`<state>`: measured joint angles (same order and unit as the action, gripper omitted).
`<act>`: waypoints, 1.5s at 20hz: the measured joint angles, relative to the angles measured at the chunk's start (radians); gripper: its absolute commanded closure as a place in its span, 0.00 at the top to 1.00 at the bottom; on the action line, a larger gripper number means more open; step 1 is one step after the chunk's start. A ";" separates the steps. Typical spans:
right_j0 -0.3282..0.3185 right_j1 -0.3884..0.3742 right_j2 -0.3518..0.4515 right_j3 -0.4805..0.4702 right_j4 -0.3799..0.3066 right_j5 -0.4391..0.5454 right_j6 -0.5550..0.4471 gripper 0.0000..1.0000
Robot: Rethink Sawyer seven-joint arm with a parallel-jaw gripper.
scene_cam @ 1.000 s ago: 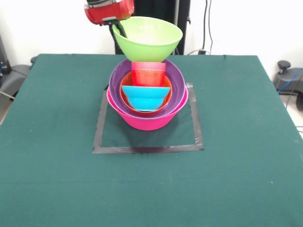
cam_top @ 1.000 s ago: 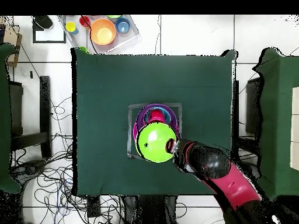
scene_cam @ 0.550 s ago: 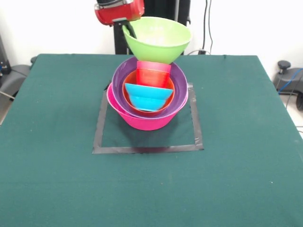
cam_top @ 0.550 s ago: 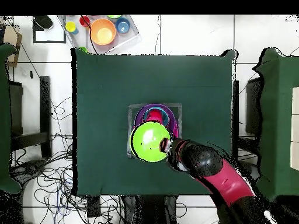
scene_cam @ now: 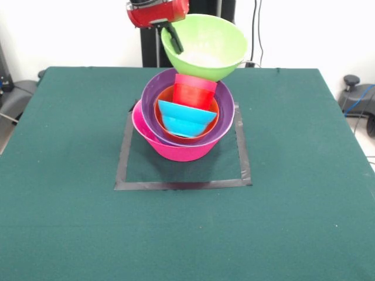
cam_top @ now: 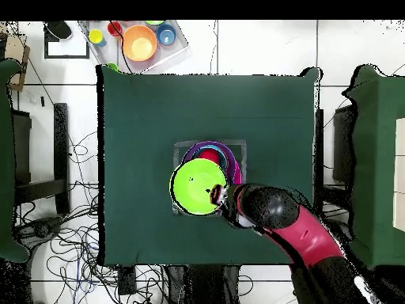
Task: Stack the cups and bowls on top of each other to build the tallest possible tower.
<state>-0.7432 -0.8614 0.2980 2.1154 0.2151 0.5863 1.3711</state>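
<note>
Tower (scene_cam: 183,126) inside taped square (scene_cam: 181,184) on green table (scene_cam: 70,222), end effector (scene_cam: 174,40) pinching lime bowl (scene_cam: 205,45), cables on floor.

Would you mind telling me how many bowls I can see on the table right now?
6: pink bowl at the base, purple bowl in it, orange bowl inside that, blue bowl next, red bowl innermost, lime green bowl held above. Others may be hidden.

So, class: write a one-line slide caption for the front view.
End effector holds lime green bowl by its rim above the tower.
</note>
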 measured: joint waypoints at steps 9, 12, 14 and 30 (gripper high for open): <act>0.008 0.000 -0.028 -0.098 -0.001 0.153 0.026 0.00; 0.007 0.001 -0.036 -0.128 -0.001 0.182 0.026 0.00; 0.006 0.005 -0.041 -0.151 -0.002 0.192 0.026 0.00; 0.007 0.105 -0.044 -0.230 -0.003 0.195 0.025 0.00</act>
<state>-0.7362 -0.7559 0.2535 1.8855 0.2120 0.7809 1.3966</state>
